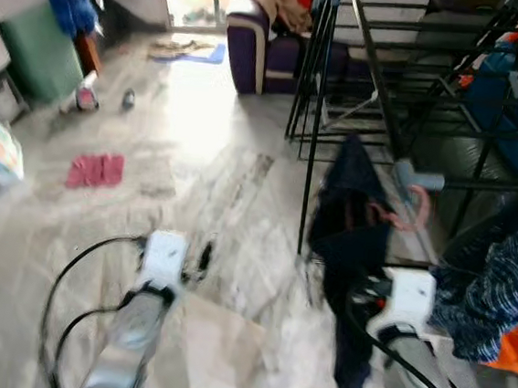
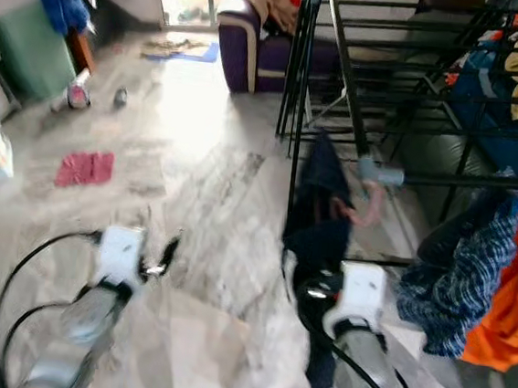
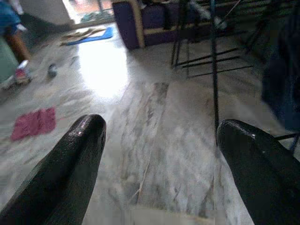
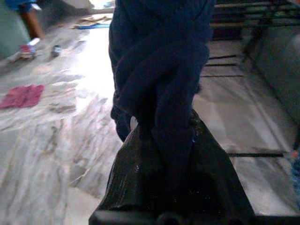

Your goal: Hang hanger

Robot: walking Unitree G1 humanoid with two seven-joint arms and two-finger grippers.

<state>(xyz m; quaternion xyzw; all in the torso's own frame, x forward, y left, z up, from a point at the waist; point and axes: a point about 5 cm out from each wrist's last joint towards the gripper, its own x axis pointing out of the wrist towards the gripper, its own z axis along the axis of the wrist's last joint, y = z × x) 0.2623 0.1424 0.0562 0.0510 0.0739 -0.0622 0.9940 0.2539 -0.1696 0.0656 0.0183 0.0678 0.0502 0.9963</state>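
Head stereo pair looks forward-down across the marble floor [image 1: 199, 152]. Wrist cams look along the jaws, low. All share the drying rack [image 1: 389, 87].

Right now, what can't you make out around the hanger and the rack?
- Hanger: a blurred pink hook; the rest sits under the dark garment.
- Right pincer: shut on the dark garment, which hides any hanger contact.
- Drying rack: top cut off by the frame edge.
- Left pincer: open, holding nothing.
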